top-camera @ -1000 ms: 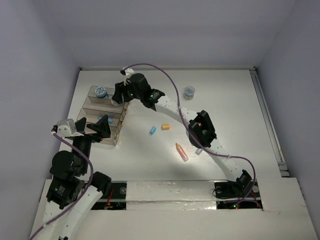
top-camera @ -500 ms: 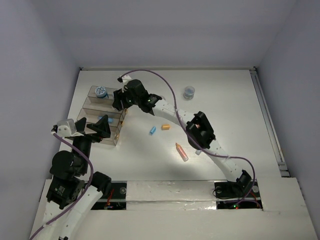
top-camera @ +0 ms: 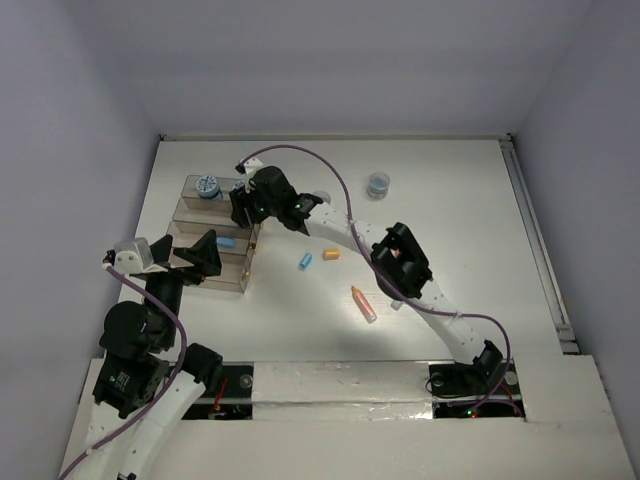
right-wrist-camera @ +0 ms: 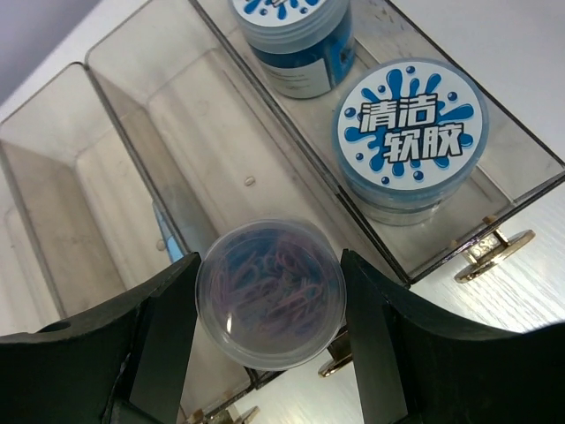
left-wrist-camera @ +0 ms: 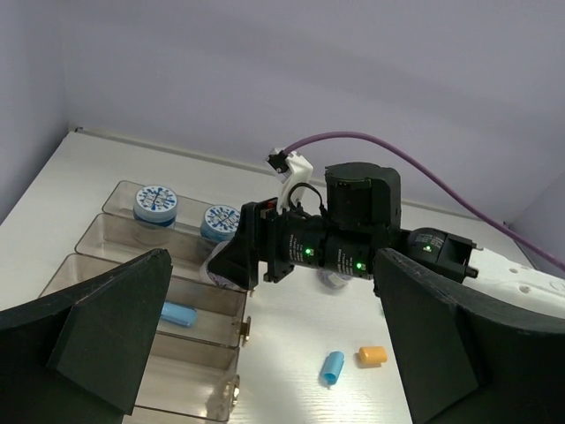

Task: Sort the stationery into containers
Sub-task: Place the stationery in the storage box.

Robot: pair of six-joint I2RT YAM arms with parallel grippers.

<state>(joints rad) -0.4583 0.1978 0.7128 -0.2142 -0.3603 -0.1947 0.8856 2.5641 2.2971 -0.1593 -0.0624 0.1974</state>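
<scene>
The R arm reaches across the table (top-camera: 450, 220) to the trays (top-camera: 190, 225), a stepped block of four clear brownish troughs at the far left. The right gripper (top-camera: 245, 205) is clamped on a clear tub (right-wrist-camera: 269, 305). Its fingers (right-wrist-camera: 163, 327) press both sides of the round wall, and a tangle of blue and pink clips shows through the lid. The tub is down in the trays, touching them. It looks to sit in the 2nd trough from the back, near the latch end (the exact trough is hard to call from the wrist view).

In the back trough stand two blue jars, close together. One is the labelled jar (right-wrist-camera: 408, 141) w/ a splash-print top, close to the latch end. The other jar (right-wrist-camera: 296, 35) is further along. A blue pen (left-wrist-camera: 179, 314) lies flat in the 3rd trough.

The left gripper (top-camera: 185, 255) hovers at the near end of the trays w/ jaws spread wide, holding nothing.

Loose on the table, right of the trays, are a short blue piece (top-camera: 306, 261) and a short orange piece (top-camera: 331, 254) just beside each other. An orange-pink marker (top-camera: 364, 303) lies nearer the arm bases. A lone jar (top-camera: 378, 184) stands toward the back, well apart from the rest.
</scene>
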